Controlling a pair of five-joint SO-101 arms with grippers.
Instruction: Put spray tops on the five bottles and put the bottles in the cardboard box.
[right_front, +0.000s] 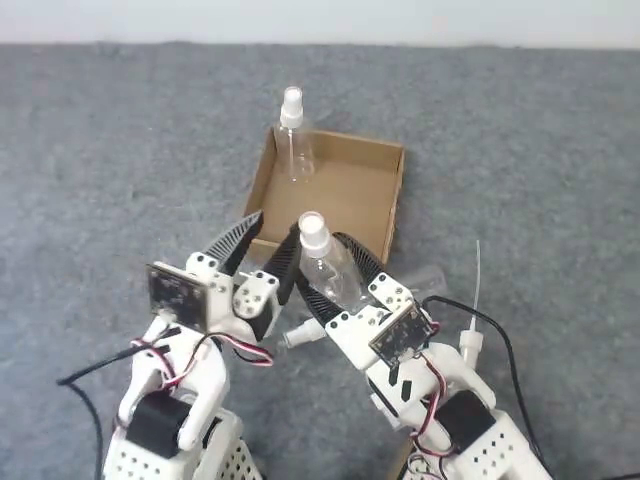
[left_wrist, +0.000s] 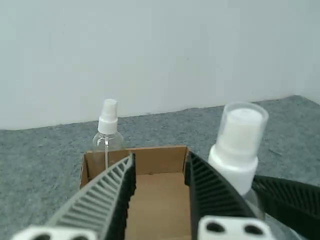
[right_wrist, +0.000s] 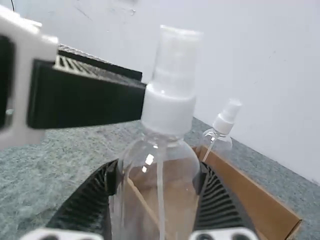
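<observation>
Some bare robotics test bench, I'd say; grey felt-like covering (right_front: 110, 150) runs back to a plain white wall (left_wrist: 150, 50); a loose black cable (right_front: 95, 366) trails across it.

Two clear bottles have white spray tops fitted, the far bottle (right_front: 297, 152) and the near bottle (right_front: 326, 268). There is one cardboard box (right_front: 386, 190). There is one loose spray top (right_front: 471, 346) with a long tube, and a small white piece (right_front: 293, 337) that may be a second.
</observation>
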